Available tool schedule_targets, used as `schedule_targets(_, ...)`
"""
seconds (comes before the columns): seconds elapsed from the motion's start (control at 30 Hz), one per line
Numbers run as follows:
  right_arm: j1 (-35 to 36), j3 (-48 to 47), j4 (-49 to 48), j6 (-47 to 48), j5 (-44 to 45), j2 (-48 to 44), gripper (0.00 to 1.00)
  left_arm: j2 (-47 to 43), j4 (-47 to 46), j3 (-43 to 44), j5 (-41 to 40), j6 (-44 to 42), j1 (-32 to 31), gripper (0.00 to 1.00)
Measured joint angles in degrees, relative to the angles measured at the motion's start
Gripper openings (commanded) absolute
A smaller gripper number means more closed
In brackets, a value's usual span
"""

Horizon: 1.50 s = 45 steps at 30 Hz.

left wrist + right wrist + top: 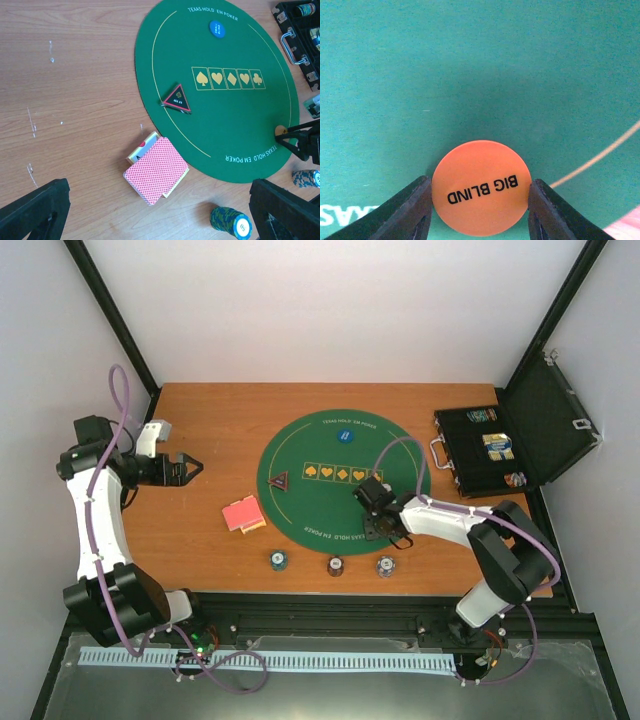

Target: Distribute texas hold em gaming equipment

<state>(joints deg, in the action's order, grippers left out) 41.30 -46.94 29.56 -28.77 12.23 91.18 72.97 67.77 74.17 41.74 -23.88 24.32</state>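
Top view, read from the near edge outward. Three short stacks of poker chips (335, 566) stand in a row on the bare tabletop (200, 420), just outside the green felt mat (300, 455) at its 6 o'clock.

Just beyond them, at about 5 o'clock on the mat, the right pincer (385, 530) points straight down. It is about half open, and its fingers (410, 210) bracket the orange button (480, 187) marked BIG BLIND. The button lies flat on the felt, and each finger seems to touch its rim.

The deck of playing cards (244, 513) lies off the mat at 8 o'clock. The black triangular button (279, 481) lies at 9 o'clock and the blue button (343, 436) at 12 o'clock. The left pincer (188, 469) hangs wide open and empty, well apart at the mat's 9 o'clock. The open black case (500, 440) lies at 2 o'clock.

The step in hand is probably gripping the orange button. The disc is thin, so the fingers should meet the rim across its full diameter and low against the felt. The squeeze should be light, since a hard pinch could flip the disc out. The lift should go straight up, without dragging the mat.
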Motion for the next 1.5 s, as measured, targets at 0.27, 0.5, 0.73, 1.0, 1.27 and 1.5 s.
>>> schedule_targets(0.27, -4.8, 2.1, 0.7, 0.3, 0.3, -2.3, 0.52, 0.0, 0.0, 0.4, 0.0, 0.0, 0.0, 1.0)
schedule_targets(0.5, -7.1, 1.3, 0.7, 1.6, 0.2, -1.4, 0.51, 0.0, 0.0, 0.4, 0.0, 0.0, 0.0, 1.0)
schedule_targets(0.73, -9.0, -1.2, 1.2, 3.5, 0.5, 0.9, 0.57, 0.0, 0.0, 0.4, 0.1, 0.0, 0.0, 1.0)
schedule_targets(1.0, -8.9, -3.5, 4.7, 4.5, 2.9, 0.8, 0.88, 0.0, 0.1, 0.4, 0.0, 0.0, 0.0, 1.0)
schedule_targets(1.27, 3.7, -13.5, 10.9, 1.6, 6.8, -3.6, 0.94, 1.7, -0.4, 0.3, -5.5, 1.9, 0.0, 1.0)
schedule_targets(1.5, 20.4, -20.6, 11.9, -2.0, 4.5, -1.9, 0.96, 0.4, -5.4, -5.8, -11.5, 2.9, 0.0, 1.0)
